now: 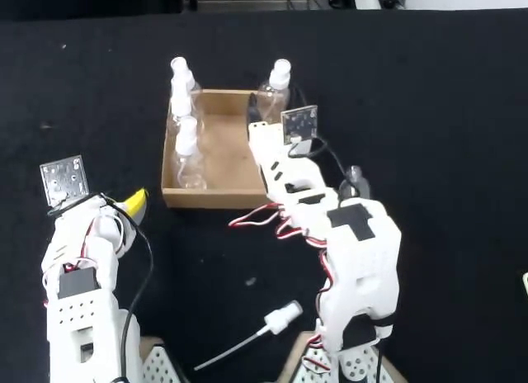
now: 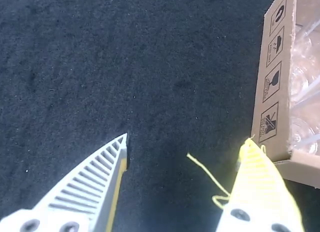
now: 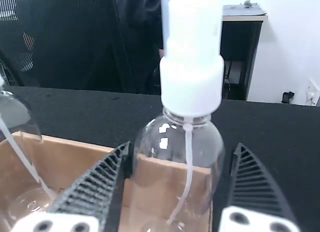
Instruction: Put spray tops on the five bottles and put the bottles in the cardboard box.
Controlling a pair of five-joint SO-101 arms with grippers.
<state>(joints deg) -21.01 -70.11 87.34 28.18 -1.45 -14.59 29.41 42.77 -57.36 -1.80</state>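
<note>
high view: cardboard box [image 1: 210, 198] upper centre, open black table [image 1: 429, 86] all round it. three capped bottles [image 1: 186, 144] line its left wall. right gripper [image 3: 183, 145] straddles a fourth bottle [image 3: 175, 162] at the box's upper right corner, jaws barely wider than it. left gripper [image 2: 186, 139] spread wide over the table, beside the box's lower left corner.
</note>
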